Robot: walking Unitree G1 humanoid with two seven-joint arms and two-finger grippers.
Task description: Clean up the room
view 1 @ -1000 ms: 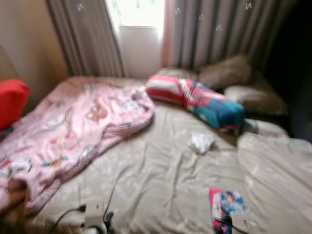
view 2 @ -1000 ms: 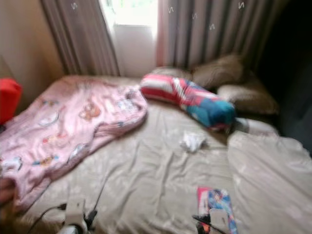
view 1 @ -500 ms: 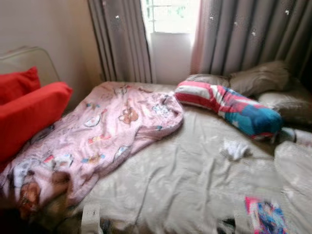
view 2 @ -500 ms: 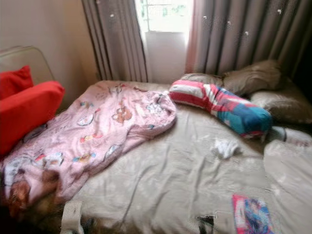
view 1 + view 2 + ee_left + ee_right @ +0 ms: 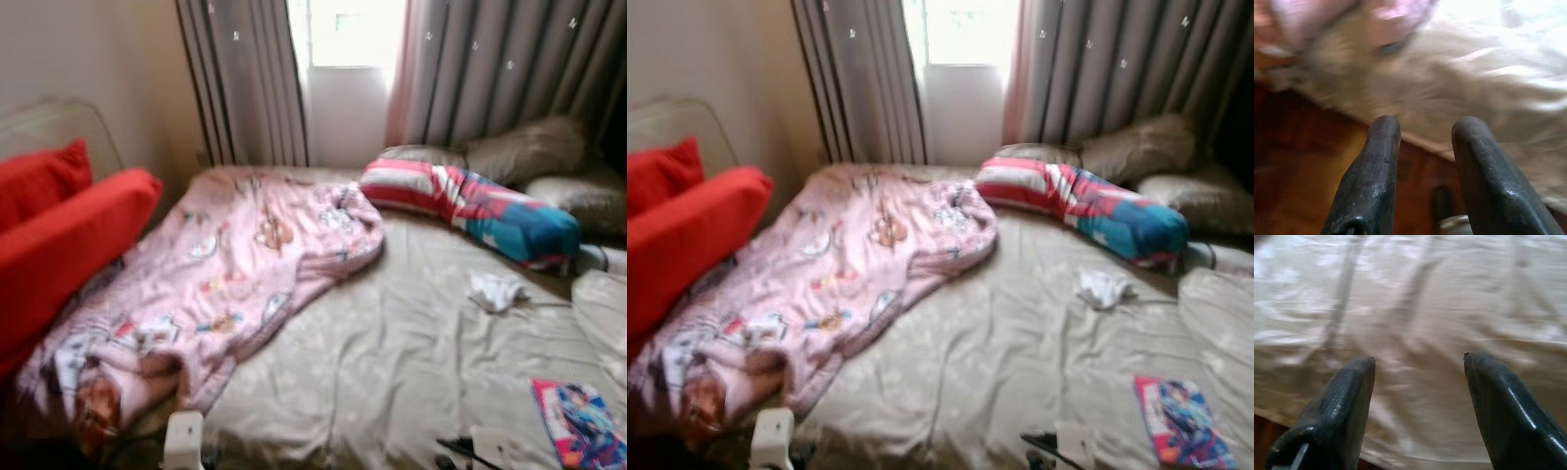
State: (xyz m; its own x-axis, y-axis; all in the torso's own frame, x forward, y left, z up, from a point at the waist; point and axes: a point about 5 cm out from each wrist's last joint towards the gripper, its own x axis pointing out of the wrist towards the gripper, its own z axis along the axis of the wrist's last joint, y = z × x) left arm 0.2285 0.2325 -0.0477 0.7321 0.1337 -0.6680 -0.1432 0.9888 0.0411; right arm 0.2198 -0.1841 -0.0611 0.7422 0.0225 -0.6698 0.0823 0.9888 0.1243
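A beige-sheeted bed (image 5: 392, 352) lies before me. A rumpled pink blanket (image 5: 225, 274) with cartoon prints covers its left half. A striped red, white and blue bolster (image 5: 470, 211) lies near the head. A crumpled white cloth (image 5: 495, 291) sits mid-right. A colourful book (image 5: 580, 423) rests at the front right. My left gripper (image 5: 1422, 132) is open over the bed's edge and the wooden floor. My right gripper (image 5: 1418, 367) is open above the beige sheet. Both wrists (image 5: 183, 441) show at the bottom of the eye views.
Red cushions (image 5: 59, 235) on a chair stand to the left of the bed. Beige pillows (image 5: 529, 152) lie at the head under grey curtains (image 5: 509, 69) and a bright window (image 5: 353, 29). A folded beige cover (image 5: 602, 313) sits at the right edge.
The camera has turned left: the red cushions have come into view and the bed's things have shifted right in the picture. The things themselves have not moved.
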